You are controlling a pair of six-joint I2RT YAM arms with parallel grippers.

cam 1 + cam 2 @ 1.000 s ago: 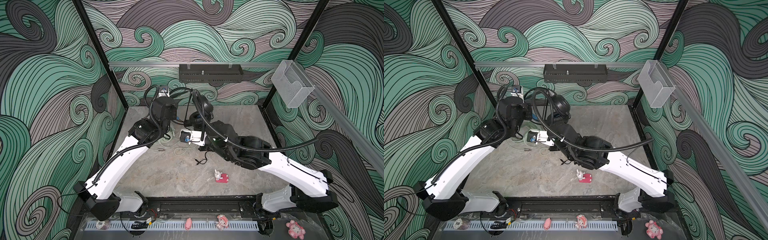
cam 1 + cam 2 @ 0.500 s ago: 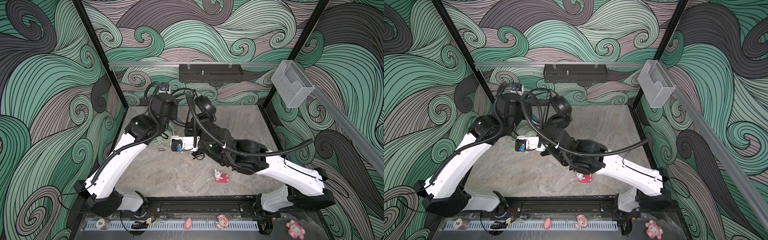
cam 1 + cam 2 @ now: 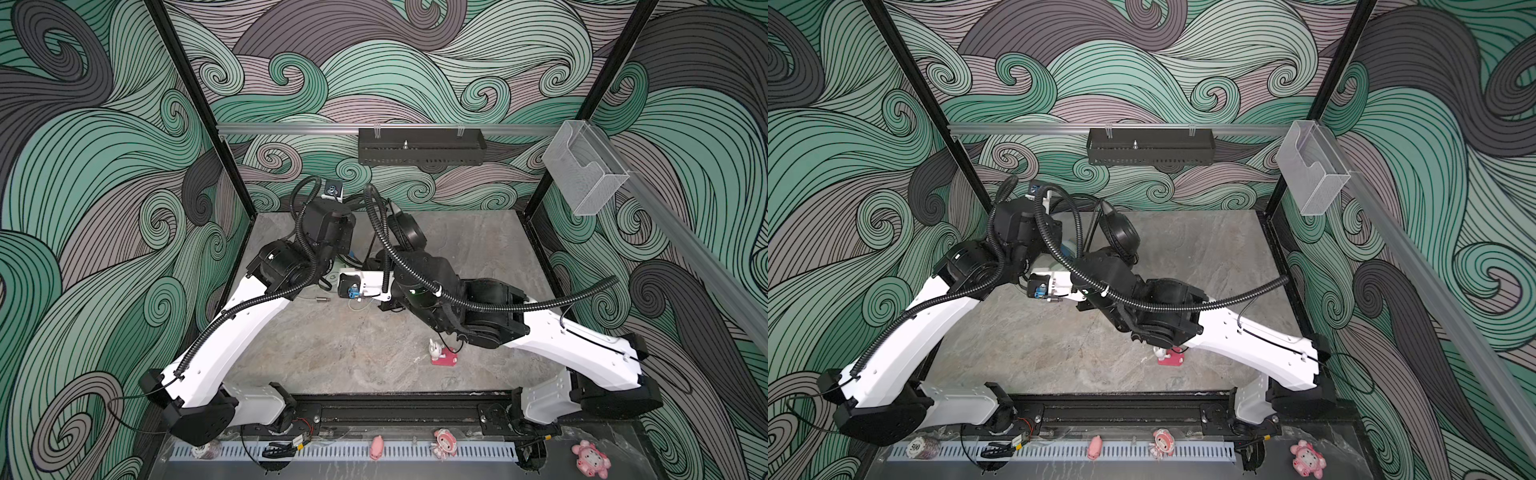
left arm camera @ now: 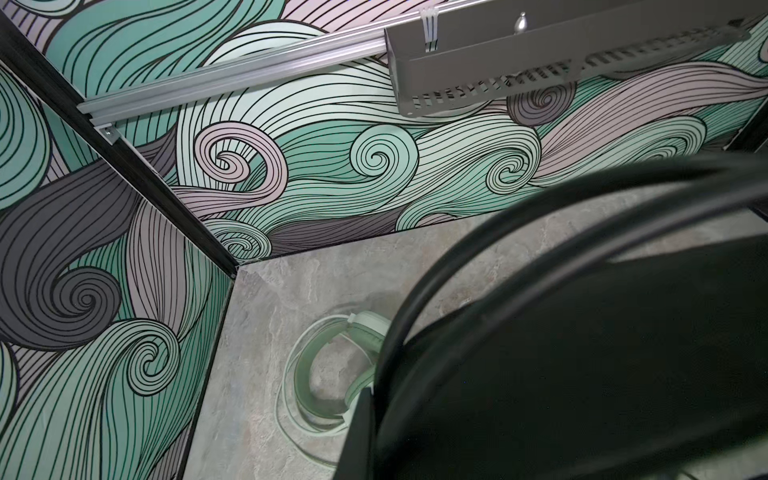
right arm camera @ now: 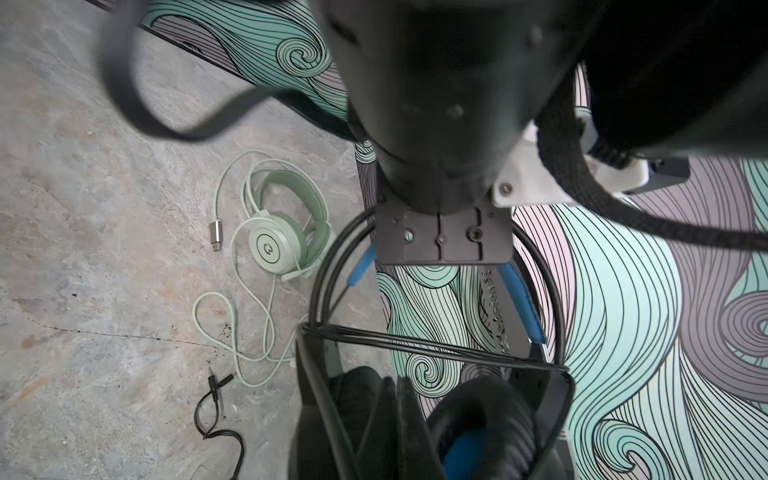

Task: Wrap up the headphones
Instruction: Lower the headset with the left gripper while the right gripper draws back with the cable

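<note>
Lying flat, mint headphones (image 5: 274,245) show a round logo (image 5: 266,248)

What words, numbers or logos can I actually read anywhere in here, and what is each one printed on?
"500": on the round chip at the front edge, in a top view.
Round emblem, no legible letters: on the earcup of the mint-green headset.
Faint marks by the band of the black headset: too blurred to read.
Nothing else is legible.
</note>
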